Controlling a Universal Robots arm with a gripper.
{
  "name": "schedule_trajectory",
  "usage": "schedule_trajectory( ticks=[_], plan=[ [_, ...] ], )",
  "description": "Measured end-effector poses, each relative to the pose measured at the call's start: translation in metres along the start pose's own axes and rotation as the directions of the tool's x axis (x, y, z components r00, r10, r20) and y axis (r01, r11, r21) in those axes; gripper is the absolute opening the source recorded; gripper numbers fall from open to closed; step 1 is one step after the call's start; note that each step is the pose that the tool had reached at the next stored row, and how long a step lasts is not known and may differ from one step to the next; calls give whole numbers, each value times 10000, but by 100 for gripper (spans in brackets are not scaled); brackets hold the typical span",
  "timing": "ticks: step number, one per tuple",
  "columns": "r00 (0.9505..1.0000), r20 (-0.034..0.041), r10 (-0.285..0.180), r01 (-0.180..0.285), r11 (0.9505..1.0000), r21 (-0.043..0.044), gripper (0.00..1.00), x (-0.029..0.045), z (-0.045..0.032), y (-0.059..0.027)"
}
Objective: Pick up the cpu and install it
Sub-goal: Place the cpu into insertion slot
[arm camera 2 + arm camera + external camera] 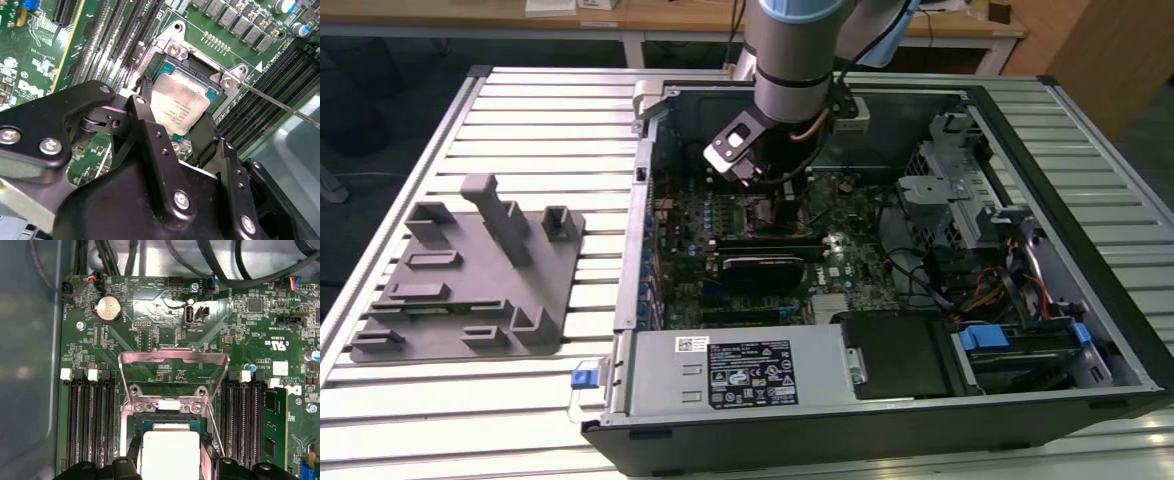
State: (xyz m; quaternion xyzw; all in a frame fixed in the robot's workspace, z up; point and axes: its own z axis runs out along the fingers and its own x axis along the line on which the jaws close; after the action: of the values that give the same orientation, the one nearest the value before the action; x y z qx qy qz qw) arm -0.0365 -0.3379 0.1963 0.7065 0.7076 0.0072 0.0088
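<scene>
Reaching into the case, the pincer straddles the cpu, which lies in the open socket; whether it clamps the cpu cannot be told.

Cpu: shiny silver top, faint dark print, thin darker rim.
Gripper: matte black, silver screw heads.
Motherboard: green, fine pale traces, white lettering.
Socket load plate: bright silver.
Coin cell: silver.
Memory slots: black, white latches.
Arm: grey, light-blue band.
Tray: plain grey.
Table: pale silver, ribbed stripes.
Computer case: black.
Power supply: grey, black-and-white label; blue tab beside it.
</scene>
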Motion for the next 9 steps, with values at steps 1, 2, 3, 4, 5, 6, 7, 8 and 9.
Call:
schedule_trajectory(
  ticks=[1, 2, 3, 4, 5, 6, 7, 8, 9],
  plan=[
    [10000, -1, 4, -4, 10000, -1, 55, 6, 5, 0],
    [10000, -1, 3, -3, 10000, -1, 55, 8, 8, 1],
    [10000, 0, 1, -1, 10000, -1, 55, 9, 10, 1],
    [10000, -1, 1, -1, 10000, -1, 55, 10, 13, 1],
    [10000, -1, 3, -3, 10000, -1, 55, 11, 16, 0],
    [10000, -1, 2, -2, 10000, -1, 55, 12, 20, 0],
    [10000, -1, -4, 4, 10000, -1, 55, 13, 23, 0],
    [10000, 0, -18, 18, 10000, -1, 55, 13, 25, 0],
    [10000, 0, -33, 33, 10000, 0, 55, 13, 27, 0]
  ],
)
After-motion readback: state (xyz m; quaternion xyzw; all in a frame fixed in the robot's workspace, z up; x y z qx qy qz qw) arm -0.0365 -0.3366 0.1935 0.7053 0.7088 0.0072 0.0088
